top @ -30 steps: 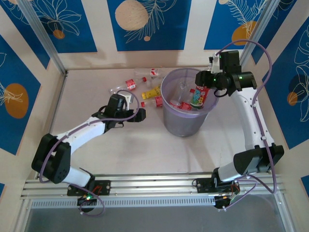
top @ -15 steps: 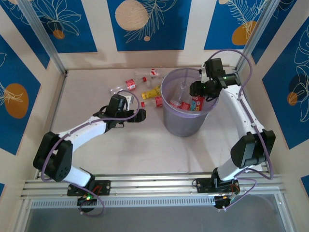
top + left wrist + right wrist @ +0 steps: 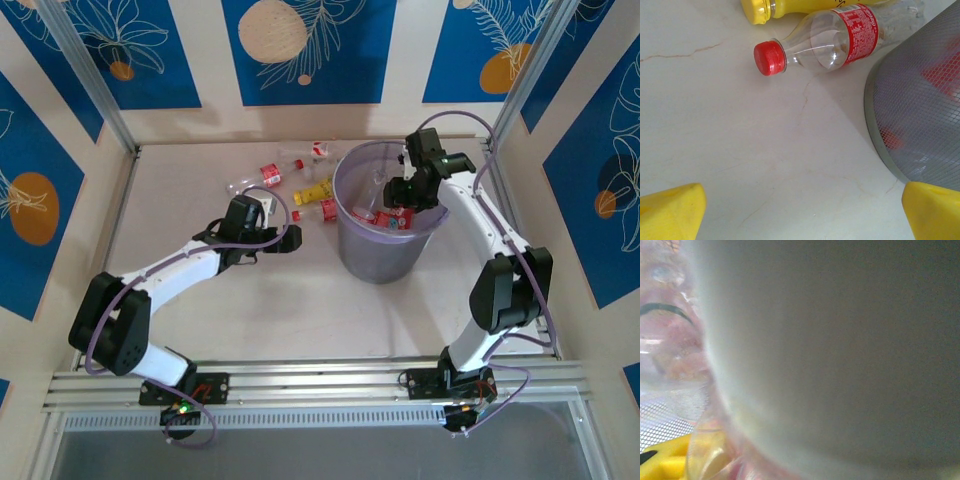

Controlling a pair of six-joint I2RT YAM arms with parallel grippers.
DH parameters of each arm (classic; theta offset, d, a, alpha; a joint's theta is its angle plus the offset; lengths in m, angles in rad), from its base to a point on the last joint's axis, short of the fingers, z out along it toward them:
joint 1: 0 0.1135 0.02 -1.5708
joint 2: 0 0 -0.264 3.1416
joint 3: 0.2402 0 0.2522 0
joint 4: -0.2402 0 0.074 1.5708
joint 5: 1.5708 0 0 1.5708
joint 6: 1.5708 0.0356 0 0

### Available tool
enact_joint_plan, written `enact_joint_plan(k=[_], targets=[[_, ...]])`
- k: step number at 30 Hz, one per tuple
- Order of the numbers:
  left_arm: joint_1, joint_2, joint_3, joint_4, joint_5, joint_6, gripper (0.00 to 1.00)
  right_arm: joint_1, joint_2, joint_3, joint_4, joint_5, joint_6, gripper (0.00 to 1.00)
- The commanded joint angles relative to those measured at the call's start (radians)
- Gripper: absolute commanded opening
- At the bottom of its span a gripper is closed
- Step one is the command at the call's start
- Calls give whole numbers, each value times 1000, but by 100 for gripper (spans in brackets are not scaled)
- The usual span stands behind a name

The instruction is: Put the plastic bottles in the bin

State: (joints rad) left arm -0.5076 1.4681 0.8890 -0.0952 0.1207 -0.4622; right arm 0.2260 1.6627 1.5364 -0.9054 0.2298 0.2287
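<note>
The bin [image 3: 372,255] stands right of the table's middle, and its meshed wall [image 3: 920,100] shows in the left wrist view. My right gripper [image 3: 403,197] reaches down into its mouth, shut on a red-labelled plastic bottle [image 3: 404,214]. In the right wrist view a blurred pale surface sits close to the lens and hides the jaws; one yellow finger [image 3: 662,462] shows at the lower left. My left gripper [image 3: 289,238] [image 3: 805,205] hovers open and holds nothing, left of the bin. Ahead of it lie a red-capped bottle [image 3: 832,37] [image 3: 325,210] and a yellow bottle [image 3: 785,7] [image 3: 313,192].
More bottles lie on the table behind the left gripper: a red-capped one [image 3: 268,172], a clear one [image 3: 296,160] and another by the back wall [image 3: 320,148]. A clear bottle [image 3: 366,210] lies inside the bin. Walls close the table at the back and sides.
My right arm has swung left and lowered the red-labelled bottle from beside the bin's right rim into its mouth. The left arm has not moved.
</note>
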Motion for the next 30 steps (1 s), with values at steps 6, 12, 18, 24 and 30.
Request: enact_joint_plan(k=[6, 12, 18, 24, 30], targets=[[-8, 3, 11, -11, -18, 15, 100, 25, 51, -30, 12, 20, 29, 65], [-8, 2, 5, -7, -19, 20, 100, 38, 68, -23, 4, 21, 30, 73], [-7, 11, 14, -11, -15, 32, 100, 52, 45, 35, -30, 22, 25, 80], [-8, 27, 33, -18, -15, 54, 100, 64, 5, 82, -65, 9, 21, 83], [-3, 68, 96, -65, 30, 95, 100, 58, -56, 108, -74, -63, 21, 87]])
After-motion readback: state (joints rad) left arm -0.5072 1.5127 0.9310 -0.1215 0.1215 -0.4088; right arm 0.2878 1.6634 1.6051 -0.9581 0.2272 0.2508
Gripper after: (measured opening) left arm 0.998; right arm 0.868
